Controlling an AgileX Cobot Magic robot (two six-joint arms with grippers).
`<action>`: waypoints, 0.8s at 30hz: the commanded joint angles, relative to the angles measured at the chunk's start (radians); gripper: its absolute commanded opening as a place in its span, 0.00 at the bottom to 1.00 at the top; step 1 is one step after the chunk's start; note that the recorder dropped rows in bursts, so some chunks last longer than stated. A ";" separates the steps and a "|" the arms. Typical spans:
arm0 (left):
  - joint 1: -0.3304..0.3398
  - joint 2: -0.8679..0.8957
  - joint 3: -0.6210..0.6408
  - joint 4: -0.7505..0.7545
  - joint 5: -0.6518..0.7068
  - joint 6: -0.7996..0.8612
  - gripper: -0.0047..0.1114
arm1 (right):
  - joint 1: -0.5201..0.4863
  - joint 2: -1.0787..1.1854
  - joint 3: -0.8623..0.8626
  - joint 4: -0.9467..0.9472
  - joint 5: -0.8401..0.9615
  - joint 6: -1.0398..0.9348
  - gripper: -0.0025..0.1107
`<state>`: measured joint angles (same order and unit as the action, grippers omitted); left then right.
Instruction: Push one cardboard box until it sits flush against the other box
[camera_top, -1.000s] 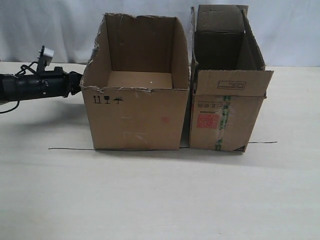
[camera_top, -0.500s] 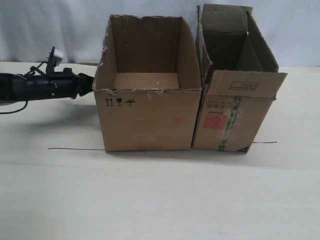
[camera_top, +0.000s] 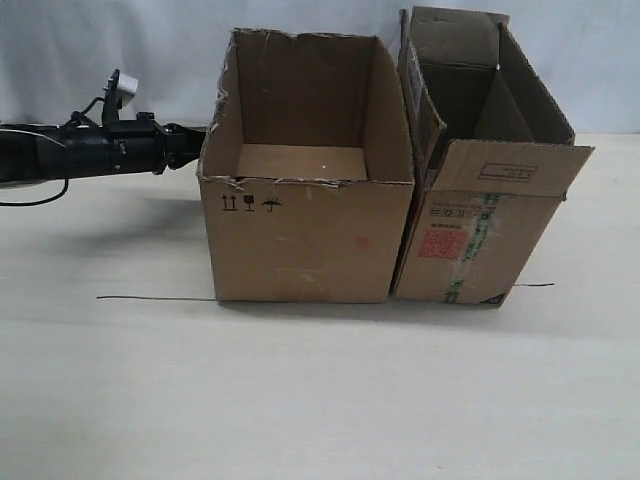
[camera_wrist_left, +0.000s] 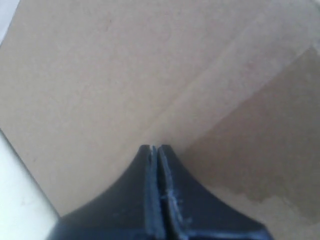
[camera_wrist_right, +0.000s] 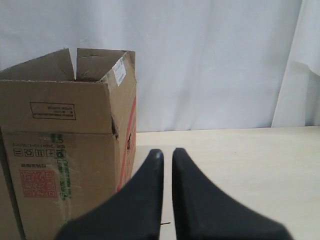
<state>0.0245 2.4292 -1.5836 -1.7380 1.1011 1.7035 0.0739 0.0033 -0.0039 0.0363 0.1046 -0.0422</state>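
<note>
The wide cardboard box (camera_top: 300, 245), torn-rimmed with black symbols on its front, stands mid-table. Its right side touches the other box (camera_top: 480, 235), the narrow flapped one with a red label and green tape. My left gripper (camera_top: 200, 140) reaches in from the left, shut, with its tips against the wide box's left wall. In the left wrist view the shut left gripper (camera_wrist_left: 154, 148) presses on that box's plain cardboard wall (camera_wrist_left: 100, 75). My right gripper (camera_wrist_right: 166, 152) hovers well above the table, out in front and to the right of the other box (camera_wrist_right: 65, 150), shut to a thin slit and holding nothing. It is outside the exterior view.
A thin black line (camera_top: 150, 298) runs along the pale table (camera_top: 300, 400) under the boxes' front edges and reappears at the right (camera_top: 535, 286). A white curtain (camera_top: 120, 50) hangs behind the table. The left arm's cable loops (camera_top: 30, 195) near the table's left edge.
My left arm has driven rightwards, sliding the wide box to the right. The gap between the boxes has closed, and the narrow box has also shifted right and turned slightly.
</note>
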 joint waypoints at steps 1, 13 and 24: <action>-0.008 0.004 -0.006 -0.006 0.009 -0.004 0.04 | 0.005 -0.003 0.004 0.003 0.003 0.001 0.07; 0.061 0.004 -0.006 -0.006 0.050 -0.056 0.04 | 0.005 -0.003 0.004 0.003 0.003 0.001 0.07; 0.102 -0.007 0.009 -0.006 0.120 -0.098 0.04 | 0.005 -0.003 0.004 0.003 0.003 0.001 0.07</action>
<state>0.1267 2.4292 -1.5836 -1.7380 1.1986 1.6226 0.0739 0.0033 -0.0039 0.0363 0.1046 -0.0422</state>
